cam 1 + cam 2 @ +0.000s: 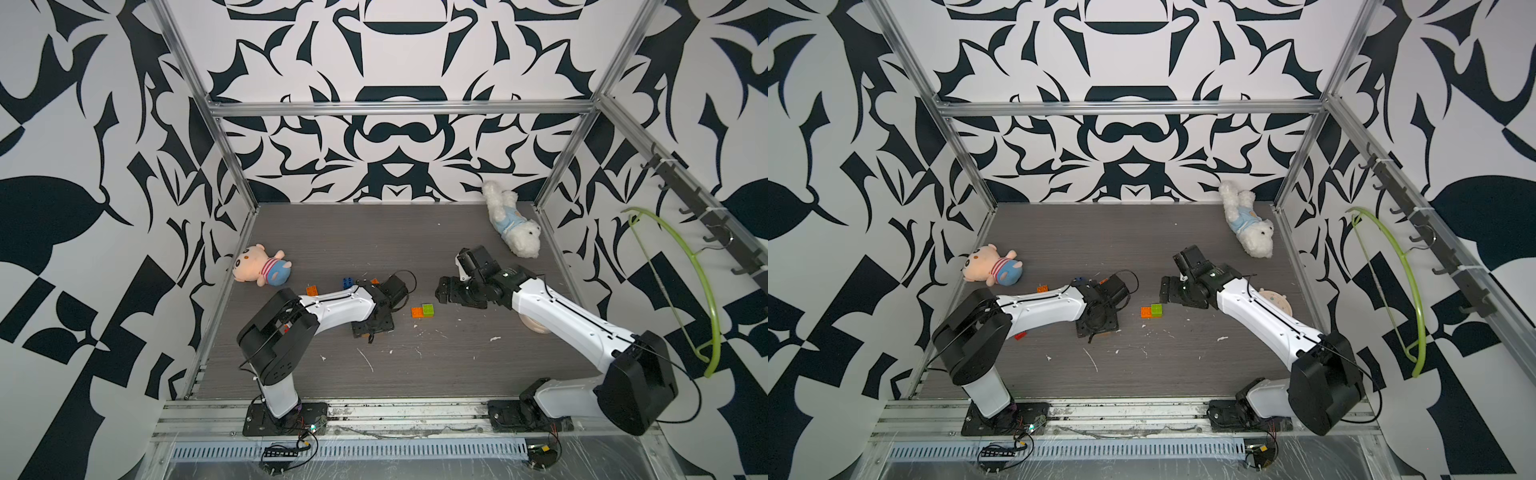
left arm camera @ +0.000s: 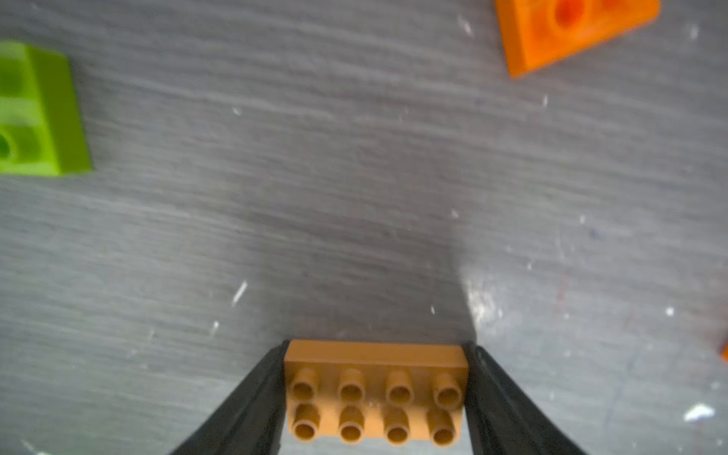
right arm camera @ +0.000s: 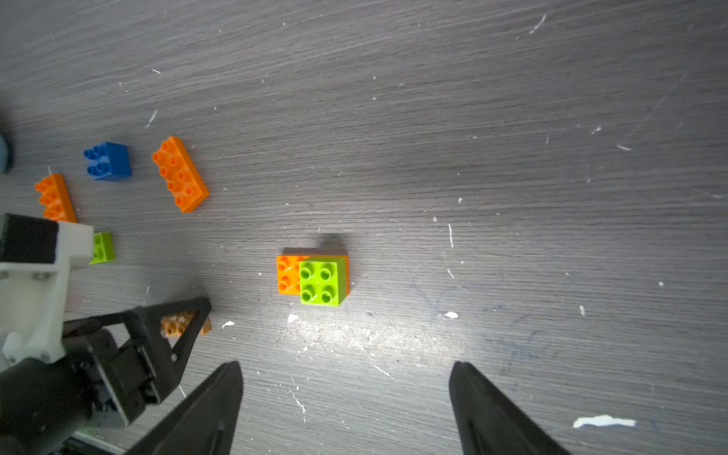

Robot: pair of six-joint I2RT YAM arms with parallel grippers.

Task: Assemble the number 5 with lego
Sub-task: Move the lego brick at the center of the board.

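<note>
Left gripper [image 2: 376, 352] is clamped on the short ends of an orange oblong brick [image 2: 374, 398], long axis spanning its fingers, while the orange-and-green stack [image 1: 422, 311] lies just to its right, nearer the wide-open, empty right gripper [image 3: 346, 368].

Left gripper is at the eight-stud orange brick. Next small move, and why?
Probably lift the left gripper straight up a little. Its fingers sit against both short ends of the oblong orange brick, which seems to lie on the table. A short lift would test the grip before carrying it toward the lime brick stacked on the orange base brick.
</note>
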